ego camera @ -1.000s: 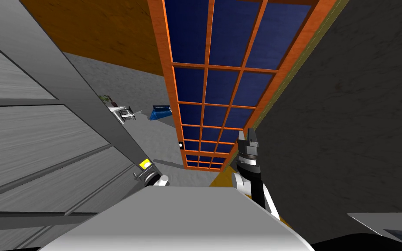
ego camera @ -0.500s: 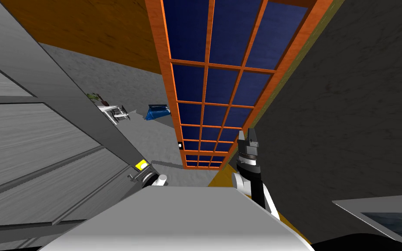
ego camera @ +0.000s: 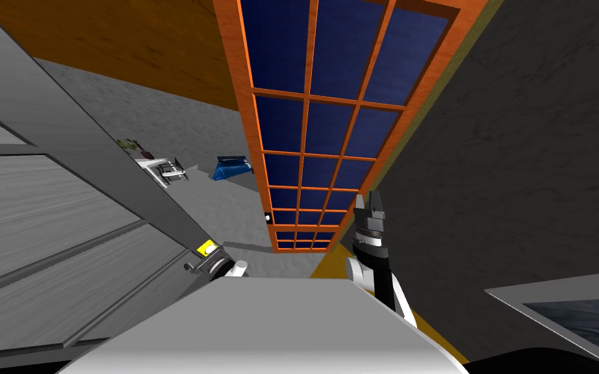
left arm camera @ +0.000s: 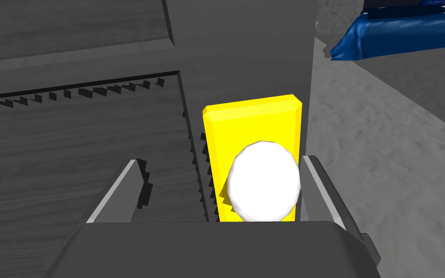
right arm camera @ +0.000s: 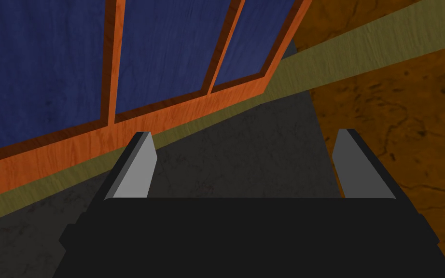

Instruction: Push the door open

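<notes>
The grey panelled door [ego camera: 64, 214] stands swung open on my left, its free edge running down to a yellow plate [ego camera: 206, 247]. My left gripper [ego camera: 202, 261] is at that plate. In the left wrist view the yellow plate [left arm camera: 253, 130] carries a round white knob [left arm camera: 263, 181], which sits between the open fingers of my left gripper [left arm camera: 221, 186], close against one finger [left arm camera: 320, 186]. My right gripper [ego camera: 371, 209] hangs open and empty to the right, near the foot of an orange-framed door; its wrist view shows the right gripper [right arm camera: 245, 164] with nothing between its fingers.
A tall orange-framed door with blue panes [ego camera: 318, 130] rises straight ahead. A dark wall [ego camera: 519, 162] closes the right side, with a framed picture [ego camera: 571, 311] low on it. Past the grey door's edge lie grey floor [ego camera: 227, 208], a blue bed [ego camera: 232, 169] and a small white stand [ego camera: 162, 170].
The door has swung further away to the left, the yellow plate and my left gripper going with it. The view has shifted slightly, bringing more of the framed picture in at lower right.
</notes>
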Available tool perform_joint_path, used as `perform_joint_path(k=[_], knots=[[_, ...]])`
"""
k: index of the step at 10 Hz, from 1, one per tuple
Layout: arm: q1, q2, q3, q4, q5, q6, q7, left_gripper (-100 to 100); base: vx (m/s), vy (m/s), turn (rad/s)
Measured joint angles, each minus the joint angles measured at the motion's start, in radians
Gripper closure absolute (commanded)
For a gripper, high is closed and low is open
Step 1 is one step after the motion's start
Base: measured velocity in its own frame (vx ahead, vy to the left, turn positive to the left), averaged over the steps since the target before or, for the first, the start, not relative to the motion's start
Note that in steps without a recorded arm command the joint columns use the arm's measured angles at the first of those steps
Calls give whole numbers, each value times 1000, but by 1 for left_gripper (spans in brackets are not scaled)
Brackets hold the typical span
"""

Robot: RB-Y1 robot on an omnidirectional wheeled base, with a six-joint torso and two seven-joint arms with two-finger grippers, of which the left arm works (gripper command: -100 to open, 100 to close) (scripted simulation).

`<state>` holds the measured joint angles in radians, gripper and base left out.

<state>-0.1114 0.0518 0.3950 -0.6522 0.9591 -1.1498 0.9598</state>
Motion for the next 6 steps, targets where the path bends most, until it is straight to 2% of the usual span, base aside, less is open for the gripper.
perform_joint_path(k=[1,2,3,5,6], knots=[[24,-13,4,-54,5,22,-27,100,-4,30,-104],[8,-4,11,-26,10,10,-24,100,-3,62,-77],[18,-13,17,-51,15,7,-34,100,18,58,-50],[-7,0,30,-16,24,-13,-32,100,20,34,-16],[0,0,29,-20,23,-17,-26,100,6,15,-14]])
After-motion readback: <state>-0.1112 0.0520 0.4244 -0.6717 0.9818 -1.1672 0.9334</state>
